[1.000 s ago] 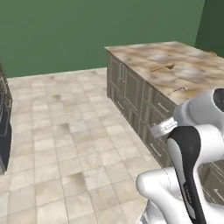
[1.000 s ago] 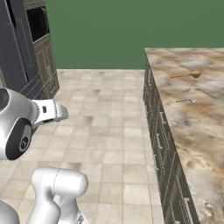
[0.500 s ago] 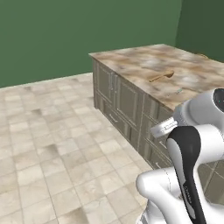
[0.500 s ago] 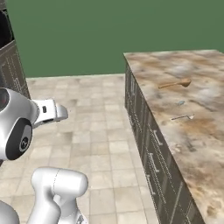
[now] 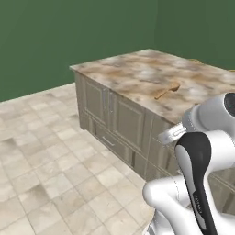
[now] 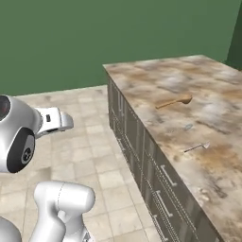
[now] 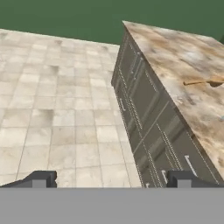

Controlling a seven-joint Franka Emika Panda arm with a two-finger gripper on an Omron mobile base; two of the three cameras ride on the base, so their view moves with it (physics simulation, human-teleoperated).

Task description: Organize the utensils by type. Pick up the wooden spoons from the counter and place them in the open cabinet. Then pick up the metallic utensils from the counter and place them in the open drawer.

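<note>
The wooden spoon (image 6: pixel 174 101) lay flat on the counter (image 5: pixel 137 75), back from the front edge, its handle pointing roughly across the top toward that edge. A thin grey metal utensil (image 6: pixel 196 147) rested closer to that front edge, well apart from the spoon, and a small pale speck (image 6: pixel 188 126) sat between them; I could not tell what that was. My gripper (image 7: pixel 109 179) hung out over the tiled floor (image 7: pixel 57 109), beside the counter's cupboard fronts and well short of anything on top, its fingers spread fully apart and holding nothing. I judged that made sense: I had not reached the spoon yet, so open fingers kept me ready. From the hand camera the spoon sat far up the counter, so the arm needed to come over the top before any grasp.
</note>
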